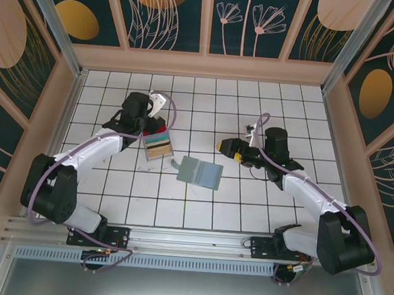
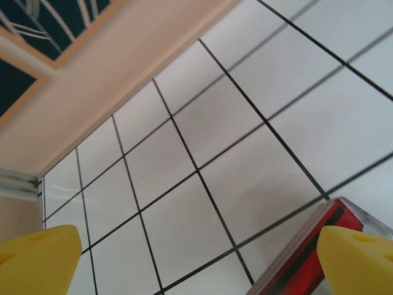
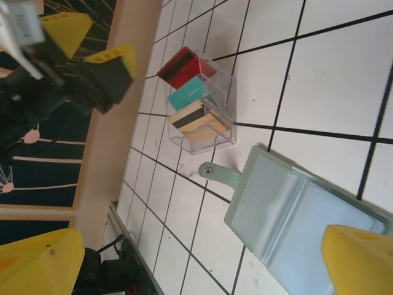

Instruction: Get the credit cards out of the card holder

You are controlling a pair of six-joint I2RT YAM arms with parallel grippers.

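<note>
The card holder (image 1: 200, 171) lies unfolded on the tiles, grey-green outside with a snap tab and light blue sleeves inside (image 3: 301, 215). No card is visible in the sleeves. The credit cards stand fanned in a clear tray (image 1: 157, 144): red (image 3: 181, 66), teal (image 3: 189, 93) and tan (image 3: 196, 123). My left gripper (image 1: 152, 121) hovers at the tray's far end, open, with the red card's edge (image 2: 304, 261) beside its right finger. My right gripper (image 1: 225, 146) is open just right of the holder's far edge, nothing between its fingers (image 3: 359, 261).
The white tiled floor (image 1: 256, 104) is ringed by peach-framed dark teal walls (image 1: 204, 64). A metal rail (image 1: 189, 240) runs along the near edge by the arm bases. Bare tiles lie between the tray and the back wall, and at the front left.
</note>
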